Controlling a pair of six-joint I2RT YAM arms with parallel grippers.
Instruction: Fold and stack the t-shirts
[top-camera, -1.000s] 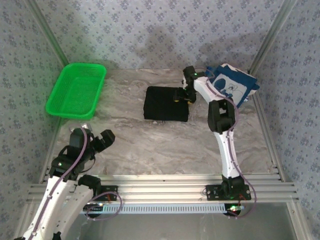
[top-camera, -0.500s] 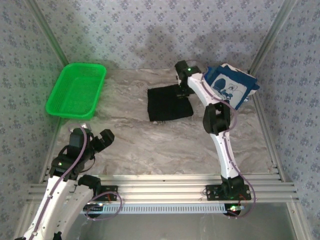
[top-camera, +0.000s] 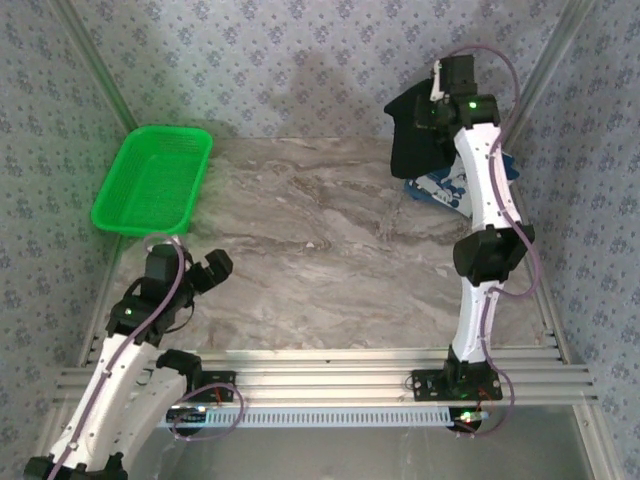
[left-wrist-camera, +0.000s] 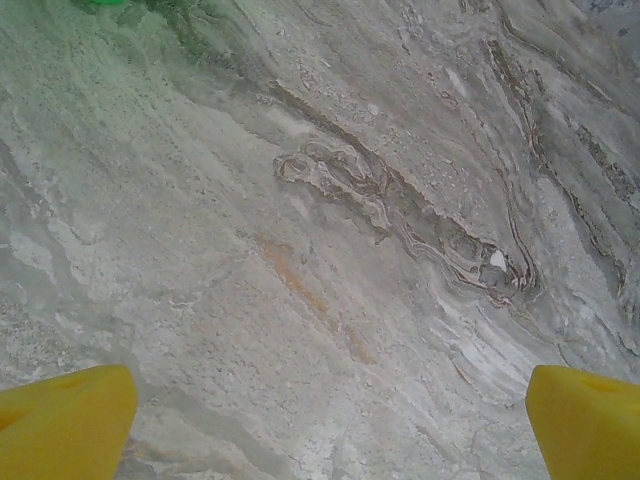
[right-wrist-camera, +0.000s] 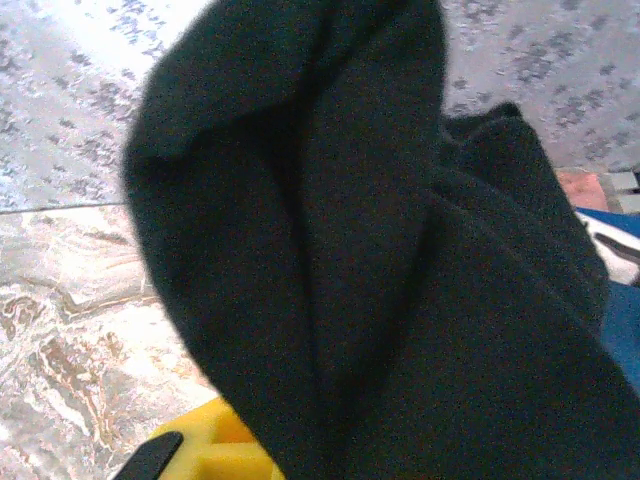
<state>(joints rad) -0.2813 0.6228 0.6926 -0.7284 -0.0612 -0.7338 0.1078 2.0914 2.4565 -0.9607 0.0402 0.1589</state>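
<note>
A green plastic basket (top-camera: 152, 181) sits open side up at the far left of a grey marbled table (top-camera: 300, 260). Flower-patterned wallpaper (top-camera: 260, 60) lines the surrounding walls. Metal rails (top-camera: 320, 378) run along the near edge.

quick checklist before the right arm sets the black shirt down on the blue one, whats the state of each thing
1. Right pincer shut on the black t-shirt: ok.
2. Black t-shirt lifted off the table: ok.
3. Black t-shirt neatly folded: not ok, it hangs bunched in loose folds.
4. Navy t-shirt lying flat at the back right: cannot tell, partly hidden by the arm and the black t-shirt.
5. Left pincer open over bare table, out of the way: ok.
</note>
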